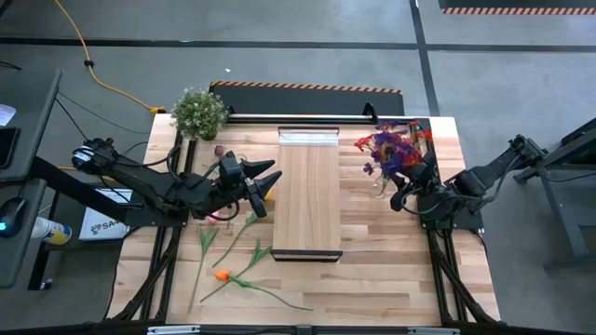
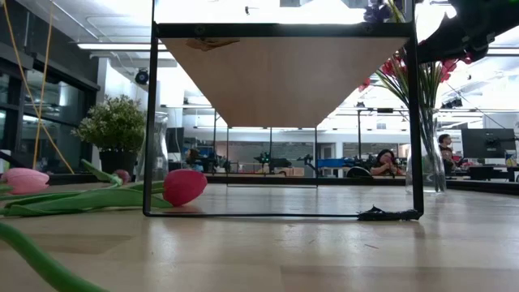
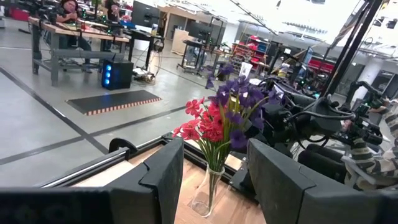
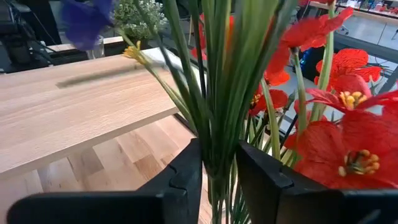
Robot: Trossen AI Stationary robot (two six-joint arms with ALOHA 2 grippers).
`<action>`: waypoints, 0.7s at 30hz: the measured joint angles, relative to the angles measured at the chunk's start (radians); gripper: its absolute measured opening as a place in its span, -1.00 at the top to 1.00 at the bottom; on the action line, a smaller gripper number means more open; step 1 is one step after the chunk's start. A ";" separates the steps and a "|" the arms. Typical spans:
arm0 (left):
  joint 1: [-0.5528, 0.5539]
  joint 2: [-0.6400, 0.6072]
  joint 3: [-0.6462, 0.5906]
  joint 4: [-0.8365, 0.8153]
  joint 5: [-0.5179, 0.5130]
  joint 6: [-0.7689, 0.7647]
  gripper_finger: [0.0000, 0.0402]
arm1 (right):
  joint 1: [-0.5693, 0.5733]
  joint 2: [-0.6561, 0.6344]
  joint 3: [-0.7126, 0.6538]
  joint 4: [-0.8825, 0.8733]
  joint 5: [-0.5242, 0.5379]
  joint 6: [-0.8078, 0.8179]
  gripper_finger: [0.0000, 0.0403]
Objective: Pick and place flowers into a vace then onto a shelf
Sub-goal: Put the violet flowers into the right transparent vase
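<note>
A glass vase [image 1: 380,186] stands on the table just right of the shelf [image 1: 310,191]. It holds a bunch of red and purple flowers [image 1: 396,149], also visible in the low view [image 2: 422,73]. My right gripper [image 4: 219,162] is closed around the bunch's green stems. My left gripper [image 3: 214,168] hangs open in the air left of the shelf [image 1: 270,179], with nothing between its fingers. Loose flowers lie on the table at the left: a pink tulip [image 2: 184,186], an orange one [image 1: 222,275] and a leafy stem [image 1: 251,228]. My right gripper pinches the bundle of green stems [image 4: 217,140] between its two fingers, below the flower heads. The fingers come nearly level from the table's right side, slanting a little down, and lie across the stems. The stems stand upright, with their lower ends in the vase.
A bushy potted plant [image 1: 198,112] stands at the far left corner. The shelf sits on a black frame [image 2: 151,122] above the tabletop. People sit at desks in the room beyond the table [image 2: 388,162]. Bare planks lie at the near right [image 1: 400,279].
</note>
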 joint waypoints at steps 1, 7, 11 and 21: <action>0.000 0.000 0.000 0.000 0.000 0.000 -0.05 | 0.000 -0.001 0.000 0.000 -0.003 0.000 0.52; 0.000 0.000 0.000 0.000 0.000 0.000 -0.05 | 0.000 -0.012 0.000 0.000 -0.059 -0.002 0.38; 0.000 0.000 0.000 0.000 0.000 0.000 -0.05 | 0.000 -0.013 0.000 0.000 -0.102 -0.003 0.30; 0.000 0.000 0.000 0.000 -0.001 0.000 -0.05 | 0.000 -0.028 0.000 0.011 -0.131 -0.076 0.11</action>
